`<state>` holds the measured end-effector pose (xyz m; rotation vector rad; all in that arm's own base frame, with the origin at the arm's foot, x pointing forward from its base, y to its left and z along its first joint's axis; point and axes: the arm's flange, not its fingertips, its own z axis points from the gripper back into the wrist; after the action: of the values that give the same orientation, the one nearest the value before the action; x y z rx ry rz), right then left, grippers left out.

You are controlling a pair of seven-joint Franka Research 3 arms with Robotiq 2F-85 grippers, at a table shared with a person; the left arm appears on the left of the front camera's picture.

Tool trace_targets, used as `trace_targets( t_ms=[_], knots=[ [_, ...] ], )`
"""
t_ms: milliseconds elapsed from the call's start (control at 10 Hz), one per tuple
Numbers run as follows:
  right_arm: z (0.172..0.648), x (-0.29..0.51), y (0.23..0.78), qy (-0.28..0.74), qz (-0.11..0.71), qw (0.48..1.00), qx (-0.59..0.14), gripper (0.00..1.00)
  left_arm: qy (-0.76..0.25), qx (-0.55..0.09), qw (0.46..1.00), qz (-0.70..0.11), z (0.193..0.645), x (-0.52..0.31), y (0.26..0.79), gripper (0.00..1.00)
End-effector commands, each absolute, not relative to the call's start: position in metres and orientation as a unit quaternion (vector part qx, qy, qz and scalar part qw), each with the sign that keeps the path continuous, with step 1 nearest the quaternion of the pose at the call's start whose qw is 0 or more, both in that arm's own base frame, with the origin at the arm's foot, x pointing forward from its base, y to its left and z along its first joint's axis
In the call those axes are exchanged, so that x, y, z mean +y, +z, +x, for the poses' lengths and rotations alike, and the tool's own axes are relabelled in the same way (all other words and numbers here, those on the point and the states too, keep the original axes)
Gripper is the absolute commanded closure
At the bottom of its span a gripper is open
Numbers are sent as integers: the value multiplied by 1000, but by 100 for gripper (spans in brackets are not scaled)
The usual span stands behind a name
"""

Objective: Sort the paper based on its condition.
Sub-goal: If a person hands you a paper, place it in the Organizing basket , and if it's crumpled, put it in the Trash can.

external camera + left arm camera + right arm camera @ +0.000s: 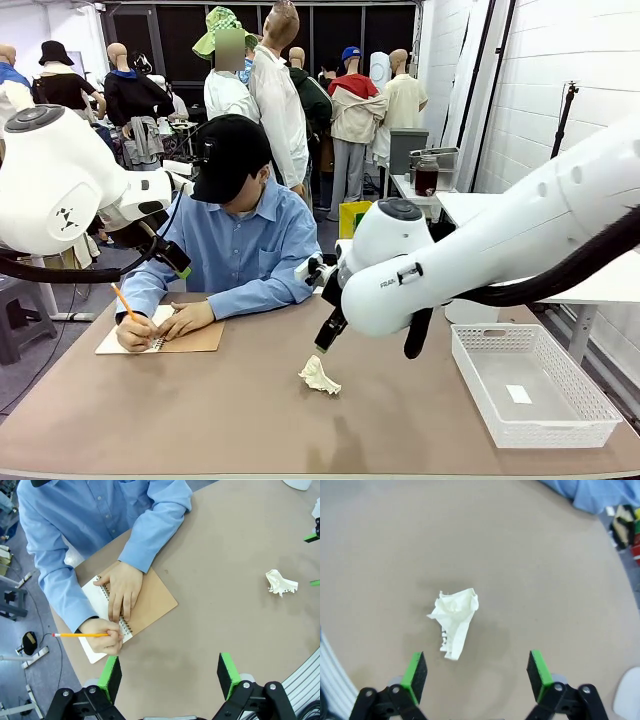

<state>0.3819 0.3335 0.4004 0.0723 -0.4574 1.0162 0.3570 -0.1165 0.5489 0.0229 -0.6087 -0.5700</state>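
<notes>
Paper crumpled white, tabletop smooth tan

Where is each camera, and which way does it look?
Front view: between the arms, facing across the table at the writing person; left arm and right arm show.
Left wrist view: on the left arm, looking down at the notebook; open left gripper shows.
Right wrist view: on the right arm, looking down at the crumpled paper; open right gripper shows.
Shared: both wrist views show the crumpled paper.
</notes>
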Motion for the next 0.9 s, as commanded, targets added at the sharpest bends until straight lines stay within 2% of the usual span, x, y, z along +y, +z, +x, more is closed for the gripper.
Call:
trace_targets(
  t_ms=[0, 800],
  knots=[
    [392, 358, 387, 482, 18, 852, -204, 0, -276, -296, 914, 9, 357, -116, 549, 0],
    [403, 394, 341, 494, 16, 855, -155, 0, -276, -296, 914, 9, 357, -116, 549, 0]
  ],
)
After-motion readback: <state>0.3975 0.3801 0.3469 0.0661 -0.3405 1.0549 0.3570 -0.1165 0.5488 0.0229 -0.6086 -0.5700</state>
